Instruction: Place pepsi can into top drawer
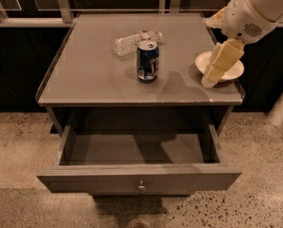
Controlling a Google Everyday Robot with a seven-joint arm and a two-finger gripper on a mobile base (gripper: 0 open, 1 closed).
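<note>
Pepsi can (147, 61) stands upright mid-table, at about 9 o'clock from your gripper (215, 72), which hangs over the plate (234, 71) at the right edge. Wide or narrow? Honestly can't tell. Drawer (139, 178) sits open at 6 o'clock.

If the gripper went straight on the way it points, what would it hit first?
Probably the white plate: the gripper points down and slightly left over its left rim. Depth is unclear, so it may meet the tabletop just beside it.
</note>
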